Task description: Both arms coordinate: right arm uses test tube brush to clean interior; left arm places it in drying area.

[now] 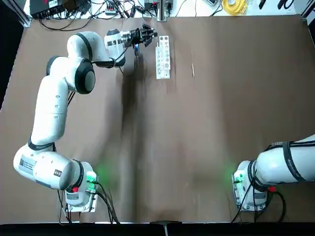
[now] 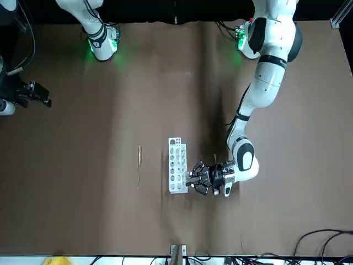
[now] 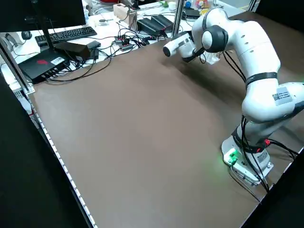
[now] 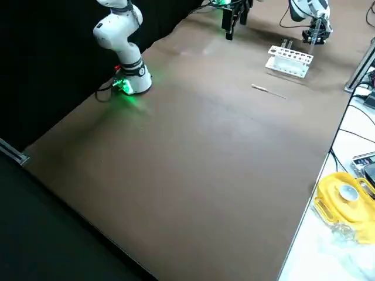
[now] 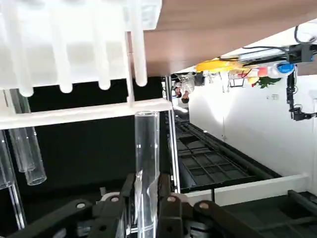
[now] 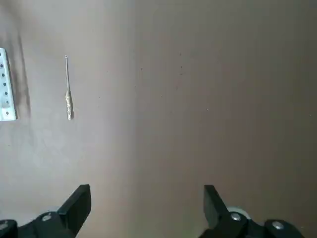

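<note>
My left gripper reaches across the far side of the table and stops just beside the end of the drying area, a white rack with holes. In the left wrist view it is shut on a clear test tube, whose tip sits close to the rack's frame. The test tube brush lies flat on the table on the rack's other side, a short way off, untouched. My right gripper hangs open and empty high above the table, well away from the brush.
Several other clear tubes stand in the rack. Cables and equipment crowd the strip beyond the table's far edge. The right arm's base sits at the near right corner.
</note>
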Motion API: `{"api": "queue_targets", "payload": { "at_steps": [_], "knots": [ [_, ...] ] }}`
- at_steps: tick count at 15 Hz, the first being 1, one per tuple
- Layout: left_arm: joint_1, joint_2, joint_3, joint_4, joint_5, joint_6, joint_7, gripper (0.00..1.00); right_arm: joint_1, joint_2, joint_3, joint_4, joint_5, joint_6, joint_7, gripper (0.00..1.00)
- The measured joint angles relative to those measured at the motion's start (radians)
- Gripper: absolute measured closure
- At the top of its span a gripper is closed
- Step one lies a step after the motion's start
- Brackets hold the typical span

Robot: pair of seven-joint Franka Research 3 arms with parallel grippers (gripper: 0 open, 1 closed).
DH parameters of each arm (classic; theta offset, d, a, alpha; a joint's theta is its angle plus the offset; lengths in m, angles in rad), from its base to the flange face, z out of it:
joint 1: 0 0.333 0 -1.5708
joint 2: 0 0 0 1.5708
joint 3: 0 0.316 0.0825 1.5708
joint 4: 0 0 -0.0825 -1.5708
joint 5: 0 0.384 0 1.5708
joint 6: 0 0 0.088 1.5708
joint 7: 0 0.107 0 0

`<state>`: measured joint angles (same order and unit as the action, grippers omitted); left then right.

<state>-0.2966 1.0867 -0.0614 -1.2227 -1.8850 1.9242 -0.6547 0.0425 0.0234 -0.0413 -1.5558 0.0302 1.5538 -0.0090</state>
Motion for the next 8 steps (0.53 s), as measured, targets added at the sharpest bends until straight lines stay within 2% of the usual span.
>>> {"api": "queue_targets", "payload": {
  "at_steps": [8],
  "knots": [
    [-0.005,0.019,0.000,-0.001,0.002,-0.002,0.000,0.77,0.000,0.000,0.000,0.000,0.000,0.000,0.000,0.00]
  ]
}}
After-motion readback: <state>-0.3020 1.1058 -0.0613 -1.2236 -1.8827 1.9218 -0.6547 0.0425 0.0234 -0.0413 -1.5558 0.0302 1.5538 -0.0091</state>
